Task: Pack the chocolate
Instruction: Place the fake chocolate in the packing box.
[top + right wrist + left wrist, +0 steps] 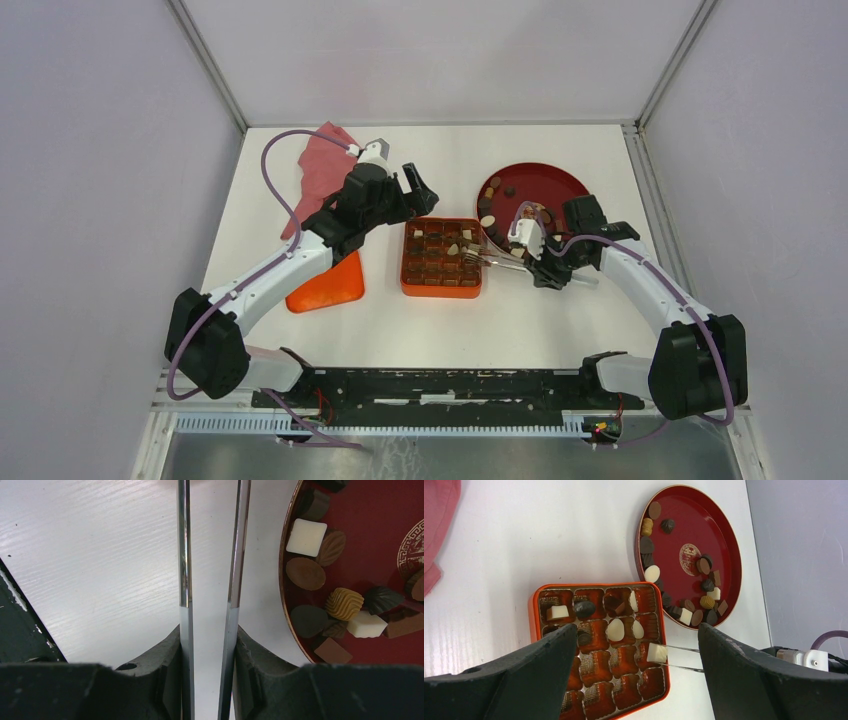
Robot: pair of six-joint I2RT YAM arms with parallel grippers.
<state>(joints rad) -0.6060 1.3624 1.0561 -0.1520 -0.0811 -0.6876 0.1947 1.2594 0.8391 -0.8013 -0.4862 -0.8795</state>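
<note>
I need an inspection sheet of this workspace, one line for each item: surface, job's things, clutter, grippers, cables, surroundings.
Surface: white table.
Job's things: chocolate in some cells of the orange box, other cells unfilled; more pieces on the red plate; one white piece in the tweezers, over the box near its rim.
Clutter: red cloth far left; orange lid beside the left arm.
Grippers: left gripper open, near the box; right gripper shut on the tweezers.
Cables: purple cable along each arm.
Surroundings: grey walls on three sides.
</note>
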